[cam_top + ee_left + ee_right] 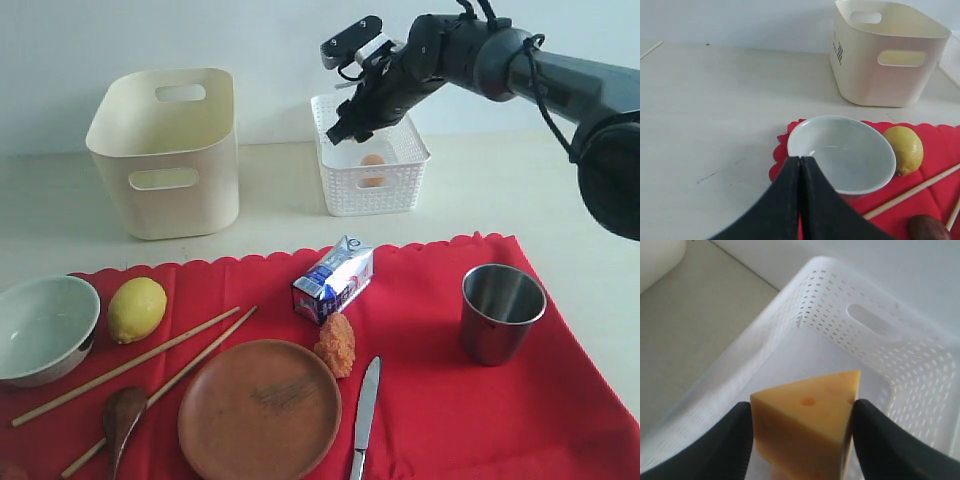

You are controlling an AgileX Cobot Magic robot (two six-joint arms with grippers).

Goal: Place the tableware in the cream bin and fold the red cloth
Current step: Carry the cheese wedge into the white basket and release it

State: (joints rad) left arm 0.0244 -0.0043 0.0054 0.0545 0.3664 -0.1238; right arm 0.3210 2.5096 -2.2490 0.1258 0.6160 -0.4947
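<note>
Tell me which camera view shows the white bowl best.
The left wrist view: the white bowl sits mid-picture, its empty inside visible, only the near rim hidden by the left hand. The exterior view has it at the edge; the right wrist view lacks it.

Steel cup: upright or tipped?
Upright. The steel cup stands on its base on the red cloth, open mouth up, nothing visible inside.
</note>
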